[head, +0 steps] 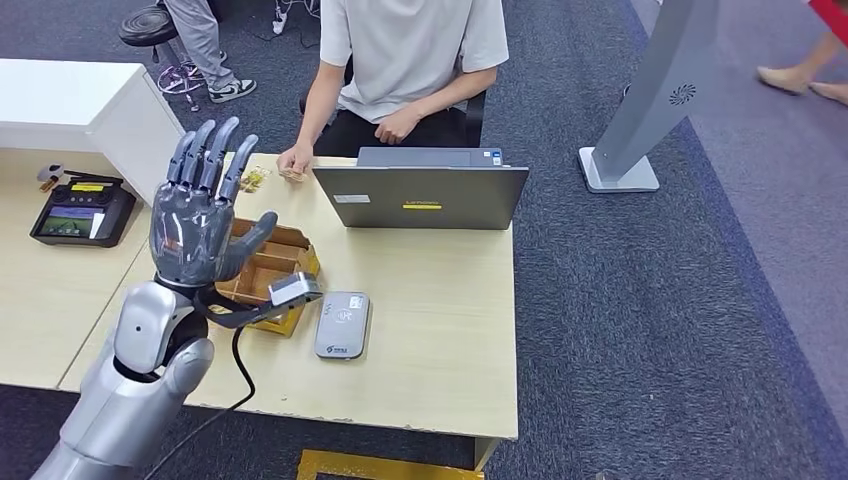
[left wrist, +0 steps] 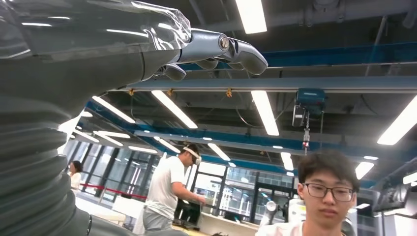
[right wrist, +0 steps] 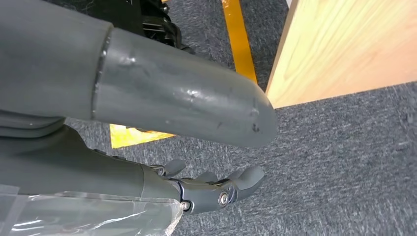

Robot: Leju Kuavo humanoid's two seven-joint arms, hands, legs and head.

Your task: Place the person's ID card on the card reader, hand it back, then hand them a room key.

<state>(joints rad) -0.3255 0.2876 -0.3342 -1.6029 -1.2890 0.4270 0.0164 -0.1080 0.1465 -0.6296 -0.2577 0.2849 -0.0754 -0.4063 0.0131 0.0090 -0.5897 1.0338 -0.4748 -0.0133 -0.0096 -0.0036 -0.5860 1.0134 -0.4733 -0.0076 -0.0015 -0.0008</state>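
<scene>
Upright, the glossy grey left hand spreads its fingers, holding nothing.
Its wrist hides part of the wooden box; the rounded grey reader lies bare beside it. Right hand hangs empty, fingers loosely curled, over carpet.

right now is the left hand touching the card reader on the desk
Apart. In the head view the left hand is raised, fingers spread and empty, while the card reader lies flat on the desk, bare desktop showing around it.

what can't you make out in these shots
- Wooden box contents: head view, the raised left hand covers most of it.
- Person's hand on the table: whether it holds a card is too small to tell.
- Card reader: markings too small to read.
- Right hand: hanging over carpet, fingers partly hidden behind the thumb.
</scene>
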